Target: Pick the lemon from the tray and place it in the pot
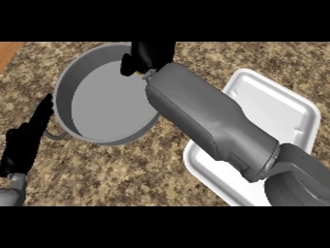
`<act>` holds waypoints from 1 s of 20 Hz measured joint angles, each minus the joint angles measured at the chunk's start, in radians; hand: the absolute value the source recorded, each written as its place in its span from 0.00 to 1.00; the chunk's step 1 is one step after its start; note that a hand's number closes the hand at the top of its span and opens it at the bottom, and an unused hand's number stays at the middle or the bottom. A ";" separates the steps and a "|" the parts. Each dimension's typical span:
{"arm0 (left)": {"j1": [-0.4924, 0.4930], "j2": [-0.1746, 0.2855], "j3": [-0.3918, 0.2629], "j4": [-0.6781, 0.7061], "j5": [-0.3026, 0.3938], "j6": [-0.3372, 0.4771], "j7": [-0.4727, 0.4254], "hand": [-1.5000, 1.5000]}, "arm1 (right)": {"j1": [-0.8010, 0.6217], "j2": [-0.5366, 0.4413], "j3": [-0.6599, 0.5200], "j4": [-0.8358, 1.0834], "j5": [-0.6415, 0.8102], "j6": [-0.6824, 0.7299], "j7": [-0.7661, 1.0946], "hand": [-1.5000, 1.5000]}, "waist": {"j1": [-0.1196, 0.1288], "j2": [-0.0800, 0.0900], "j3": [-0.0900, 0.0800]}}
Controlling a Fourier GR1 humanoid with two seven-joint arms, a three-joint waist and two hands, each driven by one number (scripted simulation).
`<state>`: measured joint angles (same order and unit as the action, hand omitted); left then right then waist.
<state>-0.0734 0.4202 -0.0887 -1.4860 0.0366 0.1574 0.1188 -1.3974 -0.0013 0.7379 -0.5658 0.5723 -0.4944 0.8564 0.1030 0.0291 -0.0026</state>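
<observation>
Item 1, left: left hand. It is held open with fingers straight and pointing away, near the left edge. It is judged to be resting, parked clear of the work.

Item 2, left of centre: pot, grey and round, stood on the speckled counter. Its inside is seen bare. It is set just beside the tray, so the carry is kept short.

Item 3, centre, far side: right hand. Its fingers are curled downward over the pot's far rim. A small sliver of yellow is seen beneath them and is taken to be the lemon, held in the hand above the pot's inside. The lemon is mostly hidden by the fingers. The hold is judged to be kept until the hand is well inside the rim.

Item 4, centre to right: right forearm, laid diagonally from the near right across the pot's right rim. Nothing is seen between hand and pot floor.

Item 5, right: tray, white. No lemon is seen on its visible part; its middle is covered by the forearm.
</observation>
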 measured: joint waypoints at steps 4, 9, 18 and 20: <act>-0.013 0.001 0.004 -0.002 0.004 -0.010 0.004 0.50 | 0.022 0.000 -0.048 0.050 -0.075 -0.053 -0.061 0.00 | 0.014 0.007 0.000; -0.031 -0.008 -0.001 0.001 -0.004 -0.009 0.007 0.50 | 0.042 0.001 -0.096 0.078 -0.165 -0.111 -0.167 0.00 | 0.024 0.010 0.001; -0.034 -0.009 0.006 0.007 -0.008 -0.014 0.008 0.50 | 0.061 0.000 -0.174 0.027 -0.267 -0.357 -0.368 0.00 | 0.024 0.007 0.002; -0.033 -0.009 0.009 0.014 -0.009 -0.014 0.007 0.50 | 0.062 -0.001 -0.199 -0.009 -0.304 -0.400 -0.406 0.00 | 0.015 0.003 0.002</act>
<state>-0.1059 0.4110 -0.0795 -1.4721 0.0273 0.1431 0.1258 -1.3357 -0.0019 0.5391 -0.5751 0.2687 -0.8944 0.4504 0.1183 0.0322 -0.0002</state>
